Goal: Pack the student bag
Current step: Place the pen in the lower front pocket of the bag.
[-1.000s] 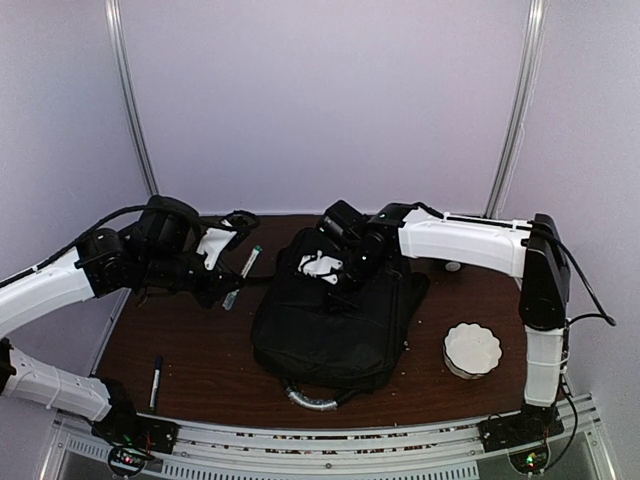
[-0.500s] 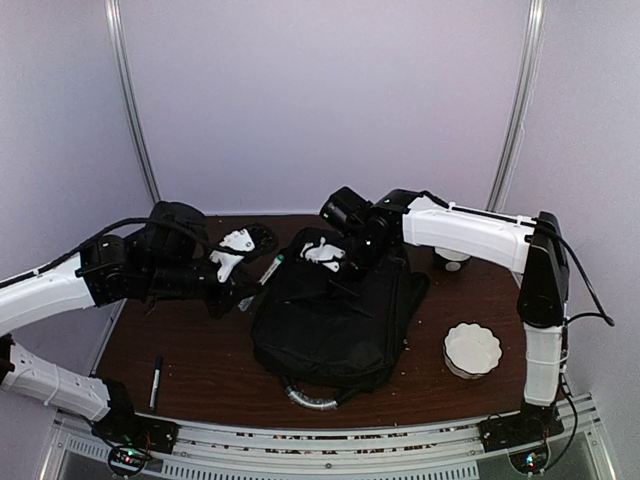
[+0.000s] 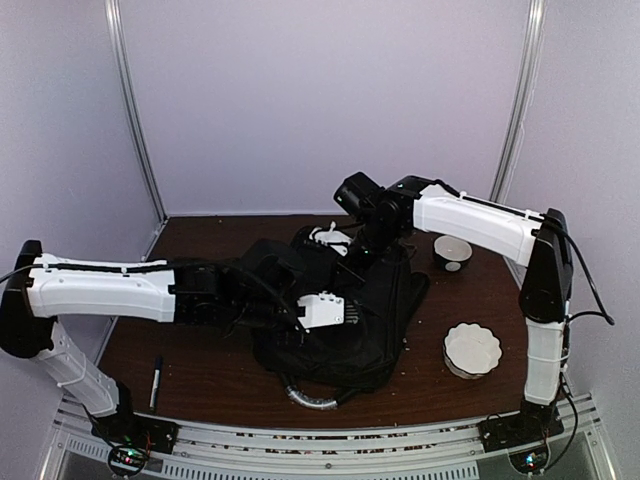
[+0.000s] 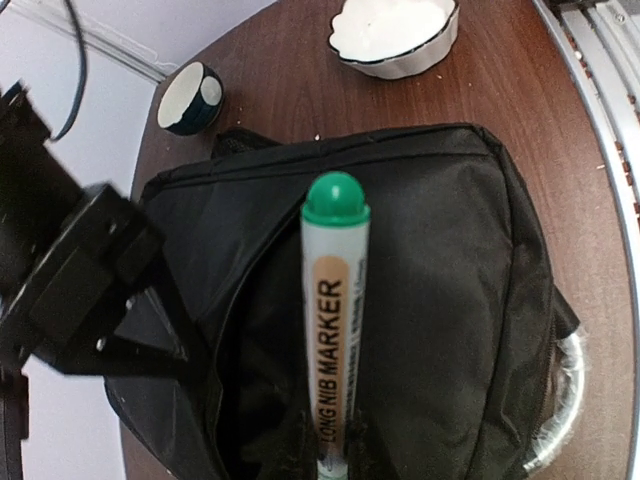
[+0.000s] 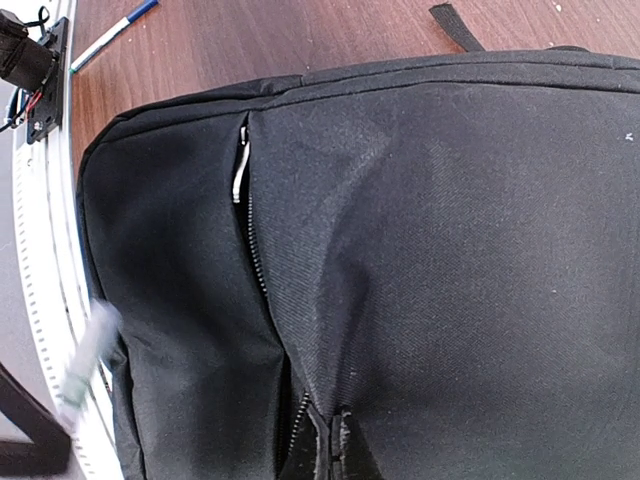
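The student bag lies black and flat mid-table, its grey handle towards the near edge. My left gripper hovers over the bag's left part, shut on a white marker with a green cap that points along the bag beside a dark open slit. My right gripper is over the bag's middle, shut on a pinched fold of the bag's fabric next to a zipper, and holds it up. The bag's inside is too dark to see.
A white fluted bowl stands right of the bag and a small dark bowl at the back right. A white pen with a dark blue cap lies near the front left edge.
My left arm has swung from the table's left side to over the bag, carrying the marker. My right gripper has closed on the bag's fabric and pulled it up.
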Controlling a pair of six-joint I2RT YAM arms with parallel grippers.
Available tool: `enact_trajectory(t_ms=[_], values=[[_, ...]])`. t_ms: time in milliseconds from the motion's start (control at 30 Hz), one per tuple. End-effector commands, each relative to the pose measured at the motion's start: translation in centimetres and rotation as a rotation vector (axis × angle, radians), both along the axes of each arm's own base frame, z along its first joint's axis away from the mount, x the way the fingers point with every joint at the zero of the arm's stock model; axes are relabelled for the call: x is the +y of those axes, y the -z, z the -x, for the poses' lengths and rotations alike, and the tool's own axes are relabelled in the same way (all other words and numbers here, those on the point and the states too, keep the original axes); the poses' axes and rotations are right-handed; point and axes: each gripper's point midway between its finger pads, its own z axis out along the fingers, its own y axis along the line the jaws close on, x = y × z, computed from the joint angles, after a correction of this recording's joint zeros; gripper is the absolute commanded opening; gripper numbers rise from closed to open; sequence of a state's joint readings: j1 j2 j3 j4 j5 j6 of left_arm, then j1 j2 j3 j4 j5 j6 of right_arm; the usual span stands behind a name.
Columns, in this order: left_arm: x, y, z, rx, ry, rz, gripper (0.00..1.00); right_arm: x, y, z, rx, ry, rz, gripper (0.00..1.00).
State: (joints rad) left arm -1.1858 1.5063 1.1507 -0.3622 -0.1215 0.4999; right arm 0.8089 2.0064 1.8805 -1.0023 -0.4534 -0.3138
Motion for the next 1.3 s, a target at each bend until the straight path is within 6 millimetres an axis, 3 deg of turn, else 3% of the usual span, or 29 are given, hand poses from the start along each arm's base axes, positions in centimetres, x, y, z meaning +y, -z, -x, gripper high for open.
enact_trajectory(t_ms=[0, 533, 967, 1100, 1267], values=[[-2.5, -1.0, -2.0, -0.226, 0.042, -0.048, 0.00, 1.4, -4.4, 1.5, 0.004, -0.059, -0.129, 0.00], [-3.9, 4.7, -6.5, -0.493, 0.101, -0.372, 0.00, 1.8, -4.2, 2.5, 0.067, -0.081, -0.161, 0.00], [-2.3, 4.8, -15.3, -0.569, -0.312, -0.447, 0.01, 2.0, -4.6, 2.8, 0.083, -0.090, -0.184, 0.00], [-3.0, 3.1, -15.7, -0.574, -0.391, -0.344, 0.35, 2.1, -4.9, 2.7, 0.079, -0.090, -0.192, 0.00], [-2.8, 1.4, -14.4, -0.527, -0.370, -0.272, 0.49, 2.0, -4.9, 2.5, 0.075, -0.084, -0.190, 0.00]])
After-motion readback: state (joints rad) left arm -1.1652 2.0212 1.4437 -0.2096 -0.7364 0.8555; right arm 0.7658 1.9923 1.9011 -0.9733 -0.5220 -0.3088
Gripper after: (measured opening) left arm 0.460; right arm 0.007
